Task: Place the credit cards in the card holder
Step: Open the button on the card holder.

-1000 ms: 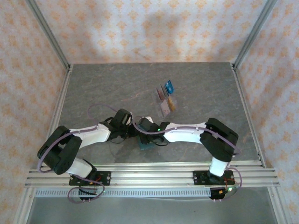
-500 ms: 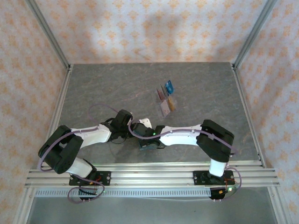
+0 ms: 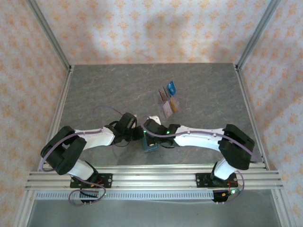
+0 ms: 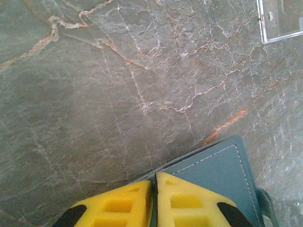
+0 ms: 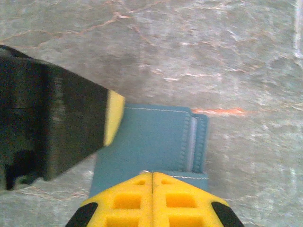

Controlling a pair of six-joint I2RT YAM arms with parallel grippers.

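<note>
teal card holder (image 3: 150, 144) lies folded near the arms, left gripper (image 4: 154, 201) clamped on one edge, right gripper (image 5: 152, 191) pressed together at its flap (hold uncertain): opening step, next calling for the flap to be parted before fetching credit cards (image 3: 168, 98) from the clear rack (image 4: 281, 21) beyond.

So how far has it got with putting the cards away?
Nothing is stowed yet: the thin coloured credit cards stand in the clear plastic rack farther back. In hand: the left gripper is shut on an edge of the small teal fold-over card holder, and the right gripper is shut at its flap, seemingly to open it, though whether it has hold of anything is uncertain. Left: every card.
</note>
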